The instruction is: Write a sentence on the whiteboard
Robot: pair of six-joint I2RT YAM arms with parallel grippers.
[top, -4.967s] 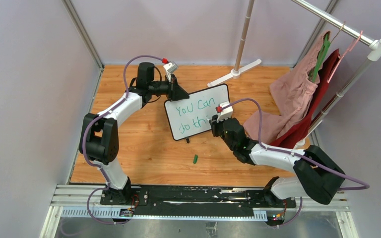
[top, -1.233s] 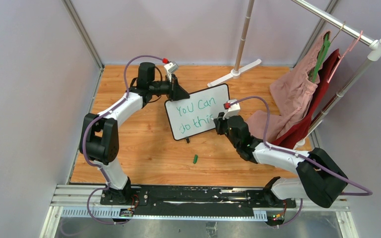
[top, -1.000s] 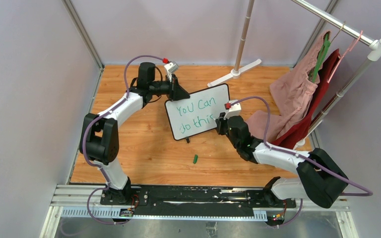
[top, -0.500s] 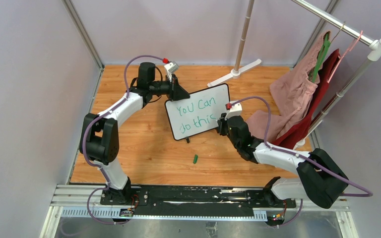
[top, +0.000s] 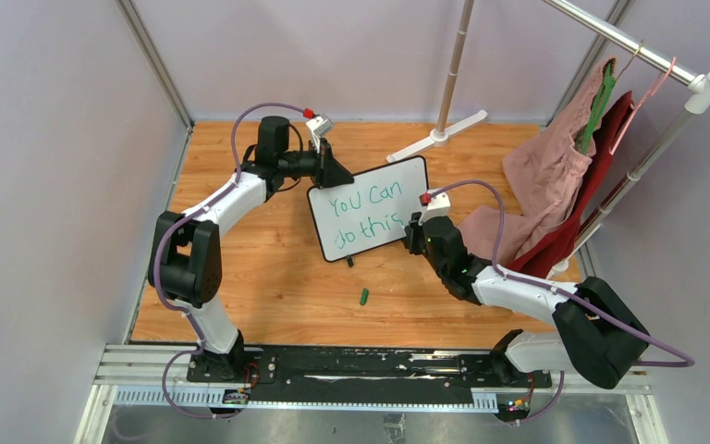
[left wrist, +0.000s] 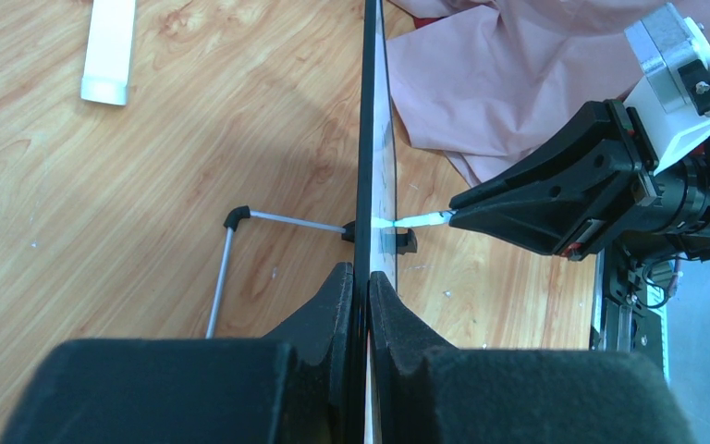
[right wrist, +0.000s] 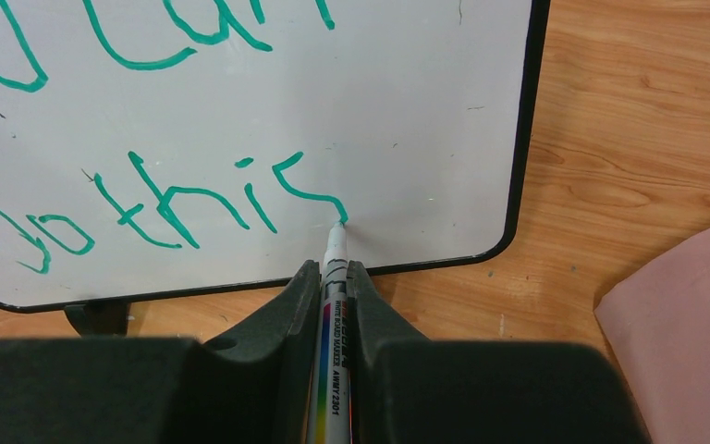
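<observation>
In the wrist views only: right claw clamps a marker touching the sentence, left claw clamps the whiteboard.

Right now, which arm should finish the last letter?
Right. The right gripper holds the marker, tip on the board at the end of the s. The left gripper is shut on the board's edge, steadying it.

One whiteboard, one marker, one small green cap, one pink garment, one red garment, one clothes rack.
</observation>
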